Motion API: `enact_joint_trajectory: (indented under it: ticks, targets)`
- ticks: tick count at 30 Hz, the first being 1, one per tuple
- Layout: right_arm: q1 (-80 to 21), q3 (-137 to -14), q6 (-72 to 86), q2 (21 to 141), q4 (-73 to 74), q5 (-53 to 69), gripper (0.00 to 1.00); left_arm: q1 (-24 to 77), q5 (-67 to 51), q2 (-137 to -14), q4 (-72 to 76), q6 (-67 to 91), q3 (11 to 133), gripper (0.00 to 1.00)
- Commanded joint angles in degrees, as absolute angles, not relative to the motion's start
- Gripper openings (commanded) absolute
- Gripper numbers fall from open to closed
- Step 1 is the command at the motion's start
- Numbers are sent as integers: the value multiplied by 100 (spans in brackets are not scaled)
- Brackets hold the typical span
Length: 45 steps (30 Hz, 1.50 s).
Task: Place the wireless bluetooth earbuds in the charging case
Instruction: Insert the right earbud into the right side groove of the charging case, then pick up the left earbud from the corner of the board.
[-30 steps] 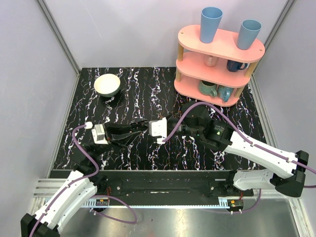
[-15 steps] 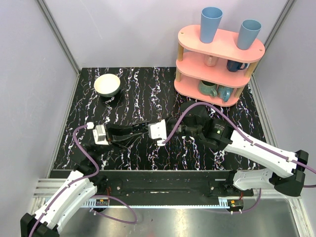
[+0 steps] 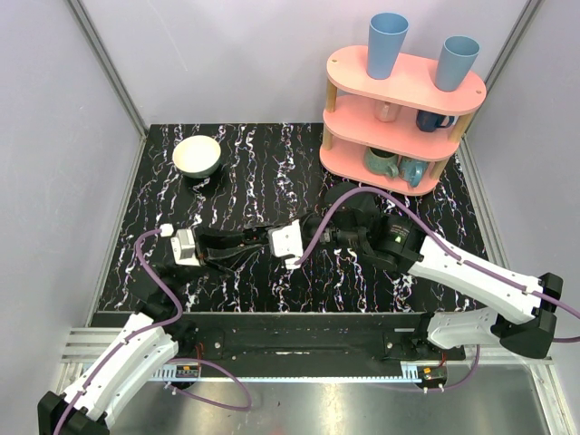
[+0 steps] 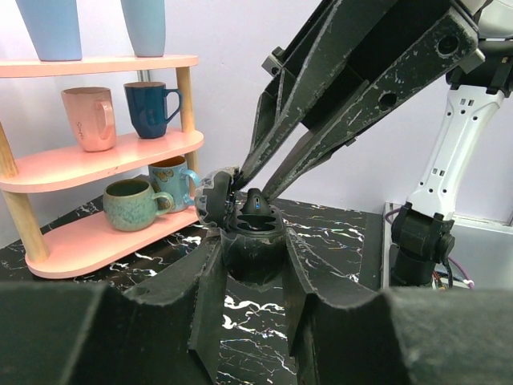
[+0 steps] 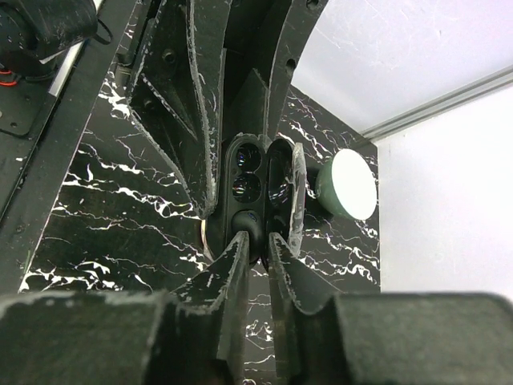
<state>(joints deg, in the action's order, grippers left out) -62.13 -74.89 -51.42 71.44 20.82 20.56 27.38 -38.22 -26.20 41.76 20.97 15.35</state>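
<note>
The charging case (image 4: pixel 252 245) is small and black here, and it stands upright with its lid (image 4: pixel 213 197) swung open to the left. My left gripper (image 4: pixel 252 255) is shut on its lower half. One black earbud (image 5: pixel 250 227) sits in the nearest well of the case (image 5: pixel 247 180), and the two wells beyond it show dark and round. My right gripper (image 5: pixel 256 242) comes down on that earbud (image 4: pixel 256 204) from above, its jaws a little apart beside the earbud's top. In the top view both grippers meet at mid-table (image 3: pixel 268 238), and the case is hidden there.
A cream bowl (image 3: pixel 197 156) stands at the back left of the marbled black table (image 3: pixel 272 172). A pink three-tier shelf (image 3: pixel 399 118) with mugs and two blue cups fills the back right. The right arm (image 3: pixel 453 267) reaches across from the right.
The right arm has crept a little left towards the case. Its jaws, shut on the earbud before, have parted slightly. The left arm holds still.
</note>
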Motion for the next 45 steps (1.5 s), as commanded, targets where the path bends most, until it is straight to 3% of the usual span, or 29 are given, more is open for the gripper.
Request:
enact_joint_trajectory:
  ticks: [1,8,20,24,26,28,36,41,45]
  targets:
    - [-6240,-7524,-5221,7120,2216,1943,28,2751,-3806,-2514,4720,2065,1679,0]
    - [-6240,-6962,-5124,6654,1170,1793,52,2751,-3771,-2531,4614,2022,1696,0]
    - [-6240,-6391,-4589,5968,607,1521,61,2751,-3674,-2505,4500,1969,1714,0]
    - [-6231,-5837,-3957,5547,-156,558,67,2751,-3648,-2479,4360,1942,1767,0]
    - [-6231,-5461,-3300,5301,-832,38,77,2751,-3630,-2417,4298,1890,1767,0]
    - [-6223,-5248,-2832,5151,-1447,-1218,85,2760,-3612,-2347,4272,1881,1775,0]
    - [-6126,-5484,-1180,5440,-476,-4014,85,2751,-3656,-2434,4289,1881,1872,0]
    - [-5302,-5082,478,5213,526,-4026,86,2751,-3700,-2478,4368,1925,1872,0]
    - [-4466,-4659,1396,4800,1026,-3210,88,2751,-3726,-2557,4640,2065,1767,0]
